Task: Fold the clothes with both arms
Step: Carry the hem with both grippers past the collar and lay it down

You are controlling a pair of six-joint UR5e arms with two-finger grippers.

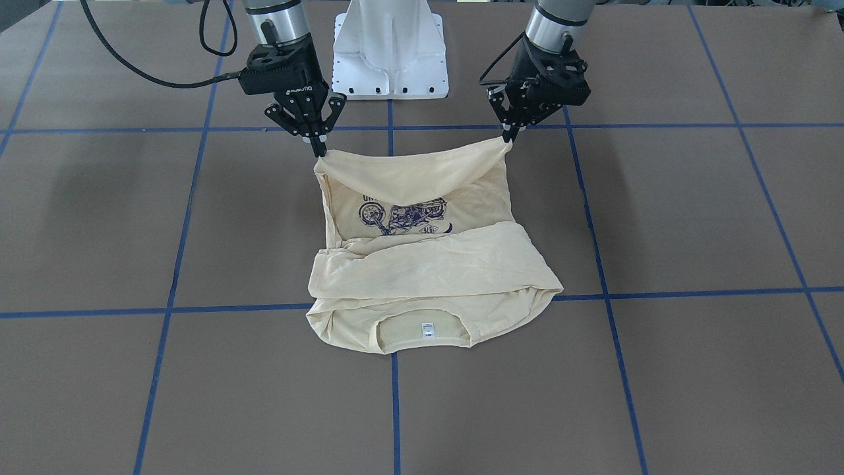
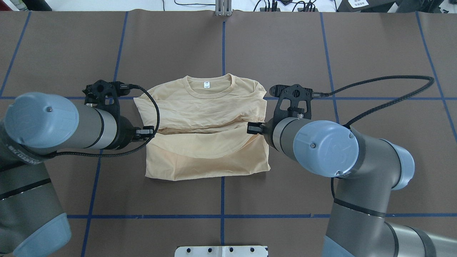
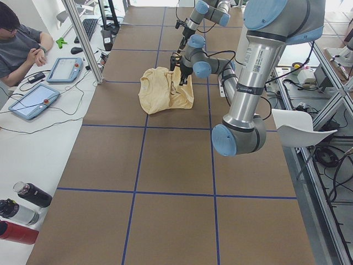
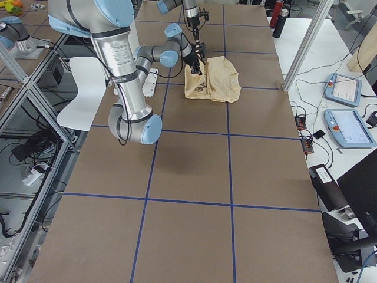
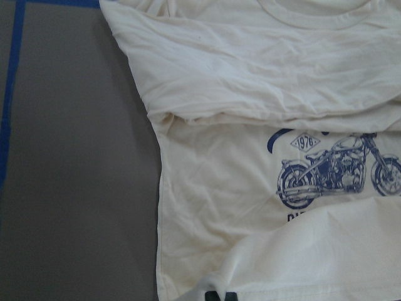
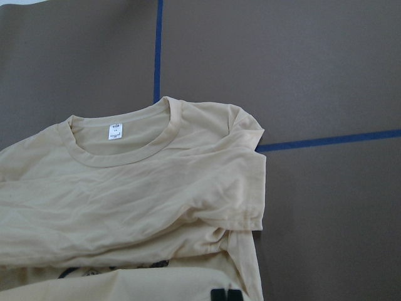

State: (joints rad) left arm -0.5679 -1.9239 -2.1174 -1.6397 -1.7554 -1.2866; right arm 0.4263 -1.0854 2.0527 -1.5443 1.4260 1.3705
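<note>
Front-facing view: shirt (image 1: 428, 277) lies mid-table (image 1: 692, 218), collar toward 6 o'clock, hem toward 12. Right gripper (image 1: 319, 146) sits at the shirt's 11 o'clock, left gripper (image 1: 508, 136) at its 1 o'clock. Each has its fingers pinched together on one hem corner. The hem is held up off the table and sags between the two grips. Under the raised flap, the navy motorcycle print (image 1: 402, 216) shows. A folded band of cloth crosses the shirt's middle. Neck label (image 1: 427, 330) is near 6 o'clock. White pedestal (image 1: 390, 53) stands at 12 o'clock, apart from the cloth.

Overhead view: only plain cream cloth shows, the print being hidden under the raised flap. The wrists cover both sets of fingertips, so the grip cannot be read here. The collar points to 12 o'clock.

Left wrist view: print at 3 o'clock, black fingertips on the hem at 6 o'clock.

Right wrist view: label at 10 o'clock, a sliver of print at 7, fingertips at 6.

Side views: grippers too small to judge.
</note>
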